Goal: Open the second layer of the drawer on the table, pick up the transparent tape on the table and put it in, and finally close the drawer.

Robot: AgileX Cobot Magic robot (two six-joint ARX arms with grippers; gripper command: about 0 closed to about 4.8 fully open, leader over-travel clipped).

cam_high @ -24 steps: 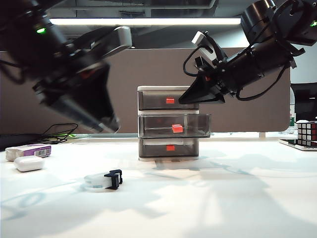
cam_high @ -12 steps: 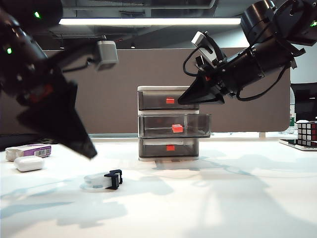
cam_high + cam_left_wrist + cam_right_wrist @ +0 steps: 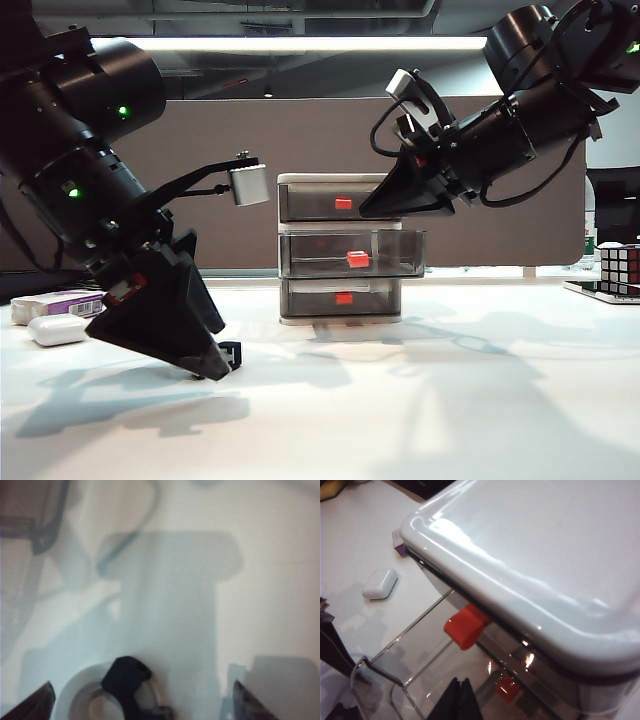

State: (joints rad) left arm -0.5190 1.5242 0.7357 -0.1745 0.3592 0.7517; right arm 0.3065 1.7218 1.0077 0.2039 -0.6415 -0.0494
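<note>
Tape (image 3: 107, 692) pickup nears: my left gripper (image 3: 205, 362) has dropped to the table (image 3: 450, 400), jaws spread astride it, while my right gripper (image 3: 460, 700), jaws pressed together, hovers above the pulled-out second layer (image 3: 350, 253).

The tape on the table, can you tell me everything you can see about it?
The transparent tape is a small whitish, see-through ring with a chunky black cutter piece on its rim. It lies flat on the white table, in front and left of the drawer. The left gripper is open, a fingertip on each side of the tape, not visibly touching it. From the exterior view the arm hides most of it; only the black cutter shows.
</note>
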